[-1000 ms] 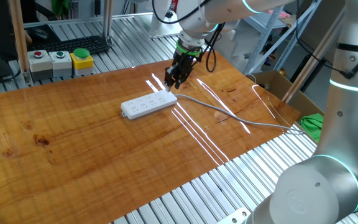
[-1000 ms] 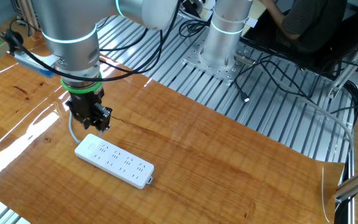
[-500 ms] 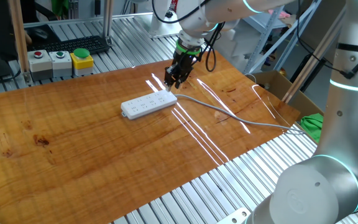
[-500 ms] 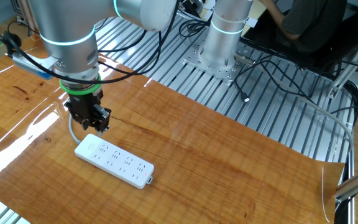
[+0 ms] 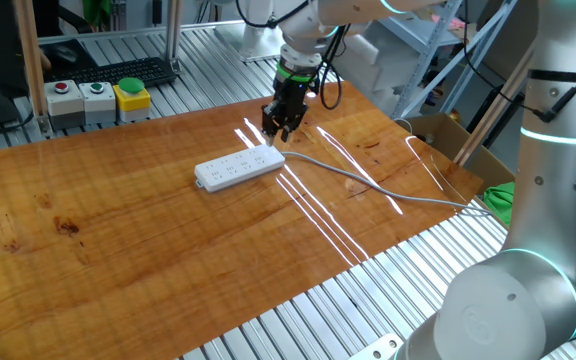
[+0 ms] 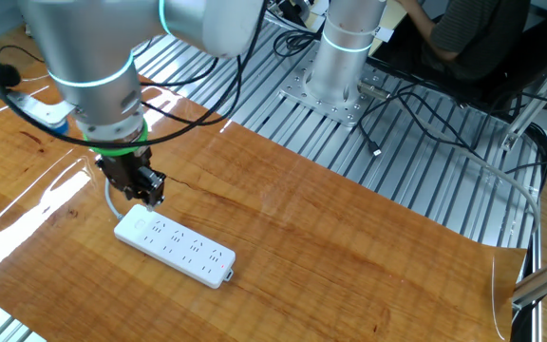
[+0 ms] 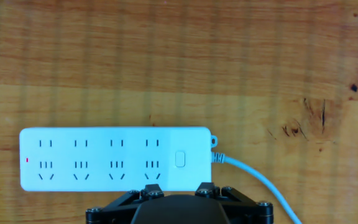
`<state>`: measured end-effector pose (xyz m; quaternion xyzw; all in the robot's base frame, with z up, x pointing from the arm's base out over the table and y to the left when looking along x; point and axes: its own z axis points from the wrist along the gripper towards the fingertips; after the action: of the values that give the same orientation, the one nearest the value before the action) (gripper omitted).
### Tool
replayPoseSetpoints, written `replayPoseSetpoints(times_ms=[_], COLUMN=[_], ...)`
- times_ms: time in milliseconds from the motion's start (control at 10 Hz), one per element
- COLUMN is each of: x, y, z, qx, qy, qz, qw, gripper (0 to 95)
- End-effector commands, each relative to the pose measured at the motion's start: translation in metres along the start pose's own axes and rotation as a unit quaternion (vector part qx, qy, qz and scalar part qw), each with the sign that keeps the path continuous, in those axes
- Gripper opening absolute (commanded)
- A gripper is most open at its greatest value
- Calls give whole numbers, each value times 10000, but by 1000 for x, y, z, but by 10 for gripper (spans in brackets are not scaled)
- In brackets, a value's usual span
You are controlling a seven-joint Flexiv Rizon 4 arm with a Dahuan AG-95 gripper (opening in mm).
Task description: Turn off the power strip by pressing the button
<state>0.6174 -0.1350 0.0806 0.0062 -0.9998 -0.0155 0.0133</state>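
The white power strip [image 5: 236, 169] lies flat on the wooden table, and its grey cable [image 5: 368, 185] runs off to the right edge. It also shows in the other fixed view [image 6: 174, 240] and in the hand view [image 7: 114, 158]. The button [image 7: 179, 159] is a small pale rounded switch at the strip's cabled end. My gripper [image 5: 276, 128] points down just above and behind that end, apart from the strip; it also shows in the other fixed view [image 6: 148, 196]. The hand view shows only its black body [image 7: 179, 202], but both fixed views show the fingertips clearly.
Grey boxes with a red [image 5: 62, 88] and a green round button [image 5: 96, 88], a yellow-cased green button [image 5: 131, 92] and a black keyboard [image 5: 118, 70] stand at the table's far left. A cardboard box [image 5: 438, 130] and a green object [image 5: 503, 198] are at the right.
The arm's upper links have swung, and the gripper has shifted slightly at the same height over the strip's cabled end. The strip has not moved.
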Motion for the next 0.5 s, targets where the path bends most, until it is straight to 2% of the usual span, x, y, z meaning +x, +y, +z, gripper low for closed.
replayPoseSetpoints(times_ms=[100, 200, 300, 400, 500], x=[4, 4, 4, 4, 2], y=[0, 0, 0, 0, -1], z=[-1, -1, -1, 0, 4], qx=[68, 116, 235, 312, 325], qy=[-73, -110, -198, -254, -266], qz=[79, 16, -121, -187, -208], qw=[9999, 9999, 9995, 9990, 9989], gripper=[380, 380, 380, 570, 570])
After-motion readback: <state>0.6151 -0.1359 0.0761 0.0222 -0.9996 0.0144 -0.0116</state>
